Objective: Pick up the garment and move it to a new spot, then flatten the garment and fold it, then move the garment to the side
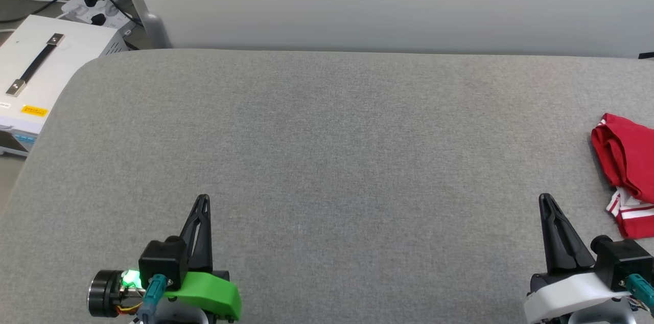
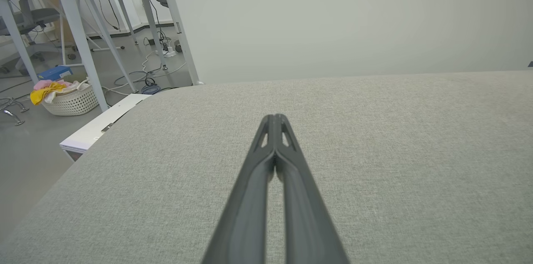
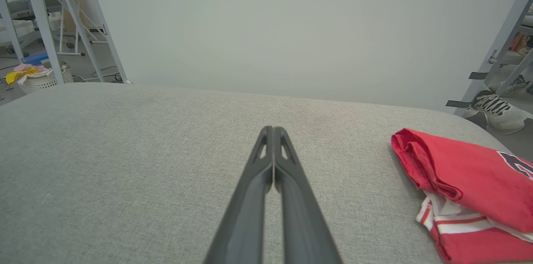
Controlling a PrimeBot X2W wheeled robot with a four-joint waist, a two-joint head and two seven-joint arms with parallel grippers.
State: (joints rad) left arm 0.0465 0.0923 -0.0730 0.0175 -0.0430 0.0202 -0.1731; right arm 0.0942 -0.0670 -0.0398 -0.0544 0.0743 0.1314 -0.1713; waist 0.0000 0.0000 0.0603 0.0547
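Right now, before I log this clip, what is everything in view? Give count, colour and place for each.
garment: one, red with red-and-white striped trim, folded at the table's right end.
table: one, grey fabric top, under both grippers.
case: one, white with a black handle, on the floor off the table's far left corner.
power strip: one, white, on the floor behind the case.
basket: one, white, holding pink and yellow cloth, on the floor to the left.
sneaker: one clear, grey-white, on the floor past the table's right end.
left gripper: dark fingers, green mount, shut, empty.
right gripper: dark fingers, white mount, shut, empty, apart from the garment.
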